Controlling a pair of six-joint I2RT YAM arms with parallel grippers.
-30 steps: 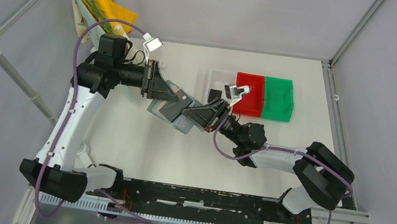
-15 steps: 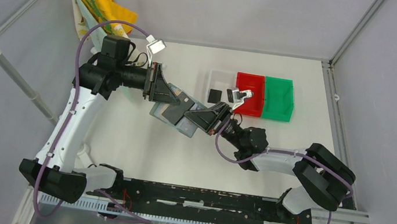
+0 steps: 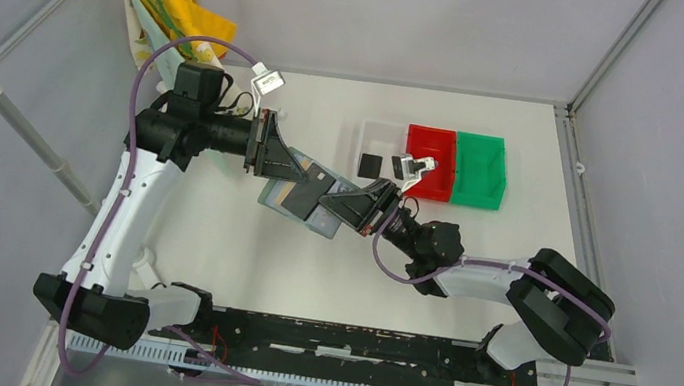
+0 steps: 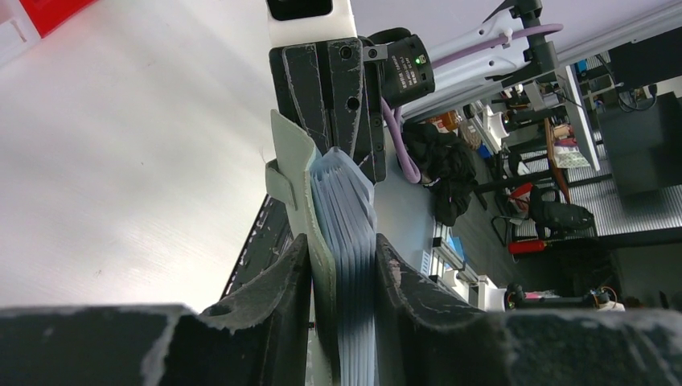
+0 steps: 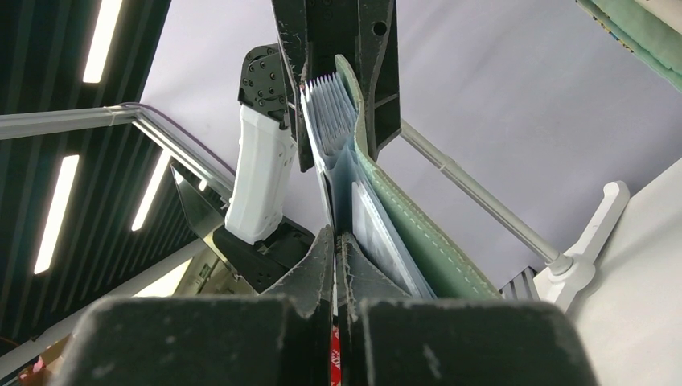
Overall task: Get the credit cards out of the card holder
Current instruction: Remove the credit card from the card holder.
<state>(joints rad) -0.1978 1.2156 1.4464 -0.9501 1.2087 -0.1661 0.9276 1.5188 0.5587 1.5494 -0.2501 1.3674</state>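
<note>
The card holder (image 4: 291, 157) hangs in the air over the surface (image 3: 240, 239), left of the middle. The left gripper (image 4: 342, 257) pinches its left end. The right gripper (image 5: 334, 241) is pressed together on its right edge. The holder looks light, floppy and slippery, so nip tight and pull gently.

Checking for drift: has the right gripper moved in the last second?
Yes: the right gripper shifted slightly toward the near edge, away from the white bin.

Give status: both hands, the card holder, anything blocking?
Left hand clamped on card holder, held off the table. Right hand shut at the holder's opposite end. Nothing blocking.
</note>
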